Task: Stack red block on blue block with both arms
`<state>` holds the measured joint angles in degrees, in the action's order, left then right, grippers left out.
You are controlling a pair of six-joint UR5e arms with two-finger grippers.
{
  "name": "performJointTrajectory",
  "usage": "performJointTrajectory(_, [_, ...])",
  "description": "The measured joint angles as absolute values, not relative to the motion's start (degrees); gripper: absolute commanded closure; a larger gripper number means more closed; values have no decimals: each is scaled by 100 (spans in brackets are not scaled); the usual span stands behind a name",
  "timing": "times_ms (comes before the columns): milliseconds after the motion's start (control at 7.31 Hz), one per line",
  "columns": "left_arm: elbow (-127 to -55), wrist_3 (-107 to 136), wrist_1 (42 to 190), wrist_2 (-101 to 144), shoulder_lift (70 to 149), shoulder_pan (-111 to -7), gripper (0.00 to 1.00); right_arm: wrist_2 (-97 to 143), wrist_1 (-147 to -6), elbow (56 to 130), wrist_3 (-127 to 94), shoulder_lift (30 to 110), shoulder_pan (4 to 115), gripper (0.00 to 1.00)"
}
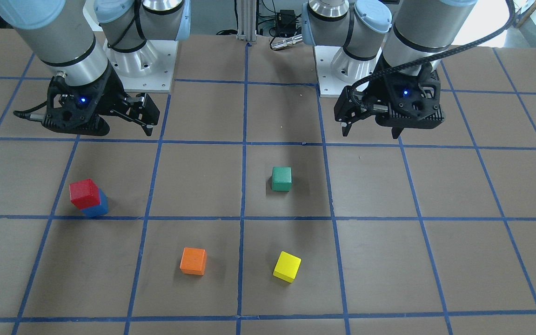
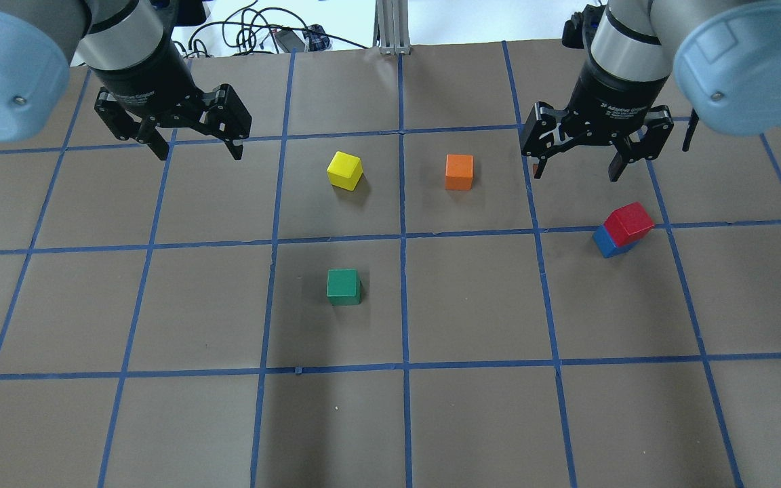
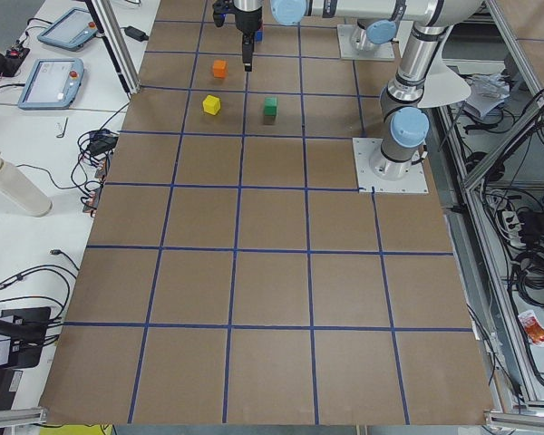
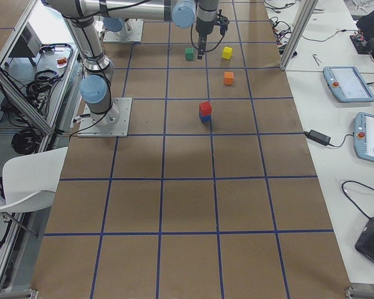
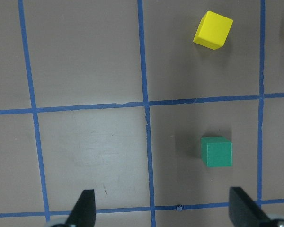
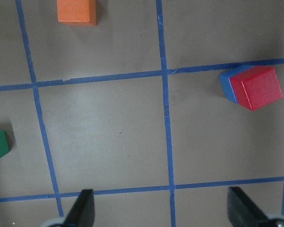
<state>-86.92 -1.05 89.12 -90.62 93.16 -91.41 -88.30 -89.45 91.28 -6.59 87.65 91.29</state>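
The red block [image 1: 84,193] sits on top of the blue block [image 1: 97,208], turned a little and offset so part of the blue shows. The stack also shows in the overhead view, red [image 2: 628,222] on blue [image 2: 604,242], and in the right wrist view, red [image 6: 255,87] on blue [image 6: 226,85]. My right gripper [image 2: 576,171] is open and empty, raised above the table just beyond the stack. My left gripper [image 2: 199,150] is open and empty, raised over the table's other side, and also shows in the front view [image 1: 370,132].
A green block [image 2: 343,287] stands near the middle of the table. A yellow block [image 2: 344,170] and an orange block [image 2: 459,172] stand side by side farther out. The brown table top [image 2: 160,420] has a blue tape grid.
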Motion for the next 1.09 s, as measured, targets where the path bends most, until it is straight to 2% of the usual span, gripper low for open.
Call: performJointTrajectory(1094, [-8694, -106, 8912, -9062, 9308, -9141, 0, -8941, -8904, 9158, -703, 8876, 8975, 0])
